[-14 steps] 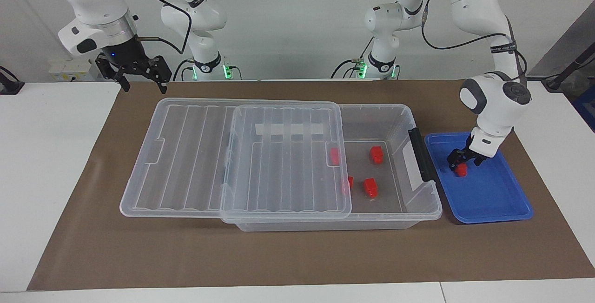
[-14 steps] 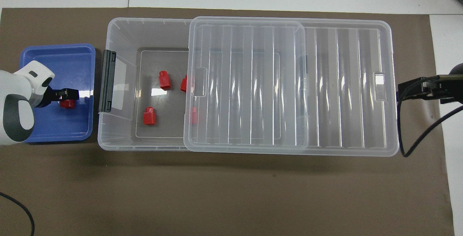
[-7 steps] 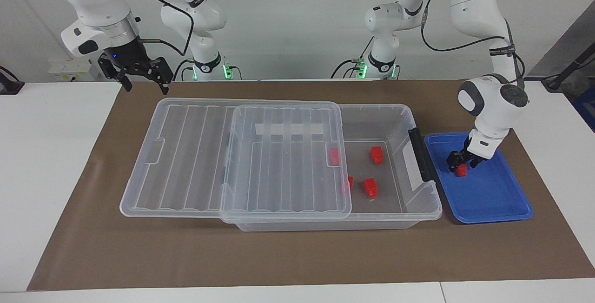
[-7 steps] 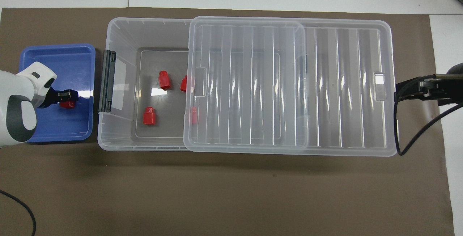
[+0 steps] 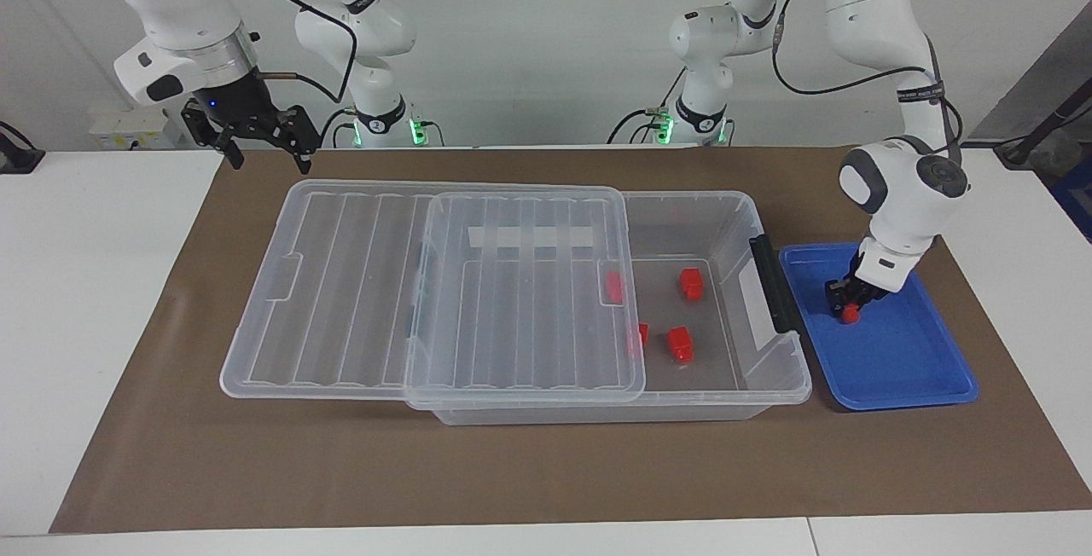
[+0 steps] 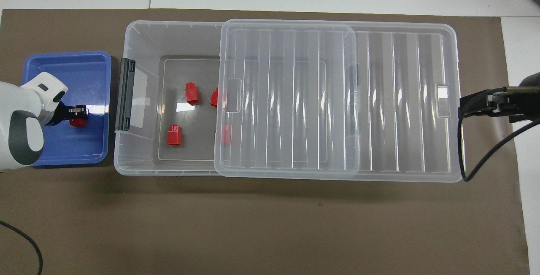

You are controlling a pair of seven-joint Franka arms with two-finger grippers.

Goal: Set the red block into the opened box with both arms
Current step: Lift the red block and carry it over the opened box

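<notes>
My left gripper (image 5: 850, 304) (image 6: 78, 112) is down in the blue tray (image 5: 904, 360) (image 6: 67, 66), shut on a red block (image 5: 850, 314) (image 6: 77, 122). The clear box (image 5: 682, 195) (image 6: 168, 22) lies beside the tray, open at the left arm's end. Its ribbed lid (image 5: 426, 283) (image 6: 291, 98) is slid toward the right arm's end. Several red blocks lie on the box floor, two in the open (image 5: 691, 281) (image 5: 680, 343) and two partly under the lid's edge. My right gripper (image 5: 267, 162) (image 6: 464, 110) hangs open in the air off the lid's end.
A black latch (image 5: 772, 283) (image 6: 125, 93) sits on the box end that faces the tray. Brown mat (image 5: 546, 471) covers the table under everything. A black cable (image 6: 476, 169) loops from the right gripper.
The left gripper's fingers have closed on the red block in the tray. The right gripper has drifted slightly toward the lid's end.
</notes>
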